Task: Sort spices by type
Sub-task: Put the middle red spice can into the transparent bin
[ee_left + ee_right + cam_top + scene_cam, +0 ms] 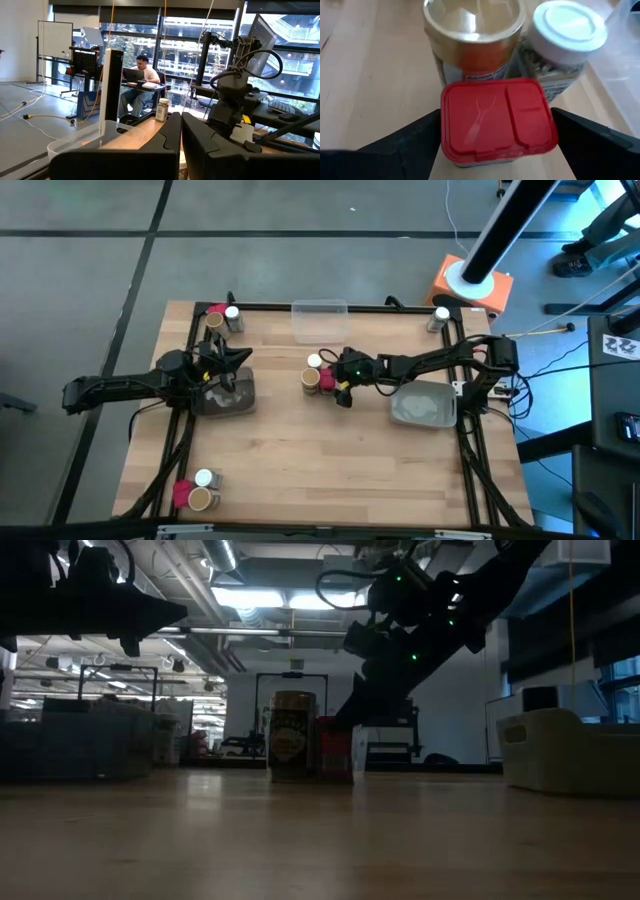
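Note:
A mixed trio stands at the table's middle: a red-lidded spice block (328,381), a tan round-topped cylinder (311,379) and a white-capped clear jar (315,361). My right gripper (338,385) reaches in from the right and is shut on the red block (497,120), with the tan cylinder (472,35) and the white-capped jar (565,35) just beyond. In the low view the tan cylinder (291,735) and red block (335,748) stand on the wood. My left gripper (232,366) hovers shut and empty over the left grey bin (225,397). My right gripper pinches the red block between its two fingers, one finger (420,137) on each side, just under the red lid's edge (445,125). The fingers come from above, slanting in from the table's right. The block stands upright with its base on the table.
Another trio of spices stands at the far left corner (220,315), and one at the near left edge (195,492). A lone clear jar (440,317) stands at the far right. A clear tray (320,318) sits at the far edge and a second grey bin (423,405) on the right. A person sits beyond the table.

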Action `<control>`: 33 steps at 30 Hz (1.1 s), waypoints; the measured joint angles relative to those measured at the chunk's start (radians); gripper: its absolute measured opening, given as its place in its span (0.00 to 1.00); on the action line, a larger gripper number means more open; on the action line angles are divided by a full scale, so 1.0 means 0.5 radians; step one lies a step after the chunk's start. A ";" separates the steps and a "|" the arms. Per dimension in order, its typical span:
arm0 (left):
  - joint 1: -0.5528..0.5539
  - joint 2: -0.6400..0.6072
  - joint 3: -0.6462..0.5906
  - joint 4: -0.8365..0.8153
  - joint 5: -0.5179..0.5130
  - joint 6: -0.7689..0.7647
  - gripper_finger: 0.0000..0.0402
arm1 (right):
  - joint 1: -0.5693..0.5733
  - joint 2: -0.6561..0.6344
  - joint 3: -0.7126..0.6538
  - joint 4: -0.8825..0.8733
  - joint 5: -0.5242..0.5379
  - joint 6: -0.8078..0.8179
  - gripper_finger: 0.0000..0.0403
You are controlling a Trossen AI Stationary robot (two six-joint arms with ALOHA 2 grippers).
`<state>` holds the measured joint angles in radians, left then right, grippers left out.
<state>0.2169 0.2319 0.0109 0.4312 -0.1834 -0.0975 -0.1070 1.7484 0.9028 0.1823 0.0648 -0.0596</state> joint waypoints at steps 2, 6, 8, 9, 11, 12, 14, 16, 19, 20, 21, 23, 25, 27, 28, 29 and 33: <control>0.000 0.000 0.000 -0.001 0.000 0.000 0.01 | 0.003 -0.001 0.000 0.004 0.007 0.003 0.89; 0.000 0.000 0.000 -0.001 0.000 -0.009 0.01 | 0.003 0.006 0.001 0.016 -0.016 0.009 0.89; 0.000 0.000 0.000 0.000 0.000 -0.010 0.01 | 0.003 0.035 0.002 0.014 -0.021 0.010 0.89; 0.000 0.000 0.000 0.003 0.000 -0.011 0.01 | 0.003 0.057 0.002 0.019 -0.025 0.010 0.89; 0.000 0.000 0.000 0.010 0.000 -0.011 0.01 | 0.003 0.112 0.001 0.088 -0.029 0.007 0.89; 0.000 0.000 0.000 0.011 0.000 -0.008 0.01 | 0.003 0.135 0.001 0.118 -0.038 0.006 0.89; -0.001 0.000 0.000 0.013 0.000 0.005 0.01 | 0.003 0.176 0.001 0.196 -0.046 -0.005 0.89; -0.001 0.000 0.000 0.016 -0.001 0.022 0.01 | 0.003 0.198 0.001 0.233 -0.046 -0.009 0.89; -0.001 0.000 0.000 0.018 0.000 0.046 0.01 | 0.003 0.222 0.001 0.276 -0.046 -0.010 0.88; 0.000 0.000 0.000 0.021 0.000 0.047 0.01 | 0.003 0.227 0.001 0.285 -0.046 -0.010 0.87; 0.000 0.000 0.000 0.022 0.000 0.050 0.01 | 0.002 0.228 0.002 0.284 -0.047 -0.009 0.85; 0.000 0.000 0.000 0.022 0.000 0.053 0.01 | 0.003 0.228 0.002 0.285 -0.047 -0.009 0.80; -0.001 0.000 0.000 0.022 -0.001 0.053 0.01 | 0.003 0.225 0.002 0.285 -0.045 -0.010 0.75; -0.001 0.000 0.000 0.020 0.000 0.054 0.01 | 0.003 0.222 0.002 0.283 -0.044 -0.010 0.74; -0.001 0.000 0.000 0.018 0.000 0.054 0.01 | 0.003 0.222 0.002 0.282 -0.044 -0.010 0.74; -0.001 0.000 0.000 0.018 0.000 0.055 0.01 | 0.003 0.221 0.002 0.280 -0.043 -0.010 0.74; 0.000 0.000 0.000 0.012 0.000 0.106 0.01 | 0.003 0.166 0.002 0.217 -0.041 -0.004 0.74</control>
<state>0.2167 0.2317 0.0109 0.4370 -0.1833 -0.0445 -0.1055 1.8313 0.9035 0.2907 0.0441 -0.0616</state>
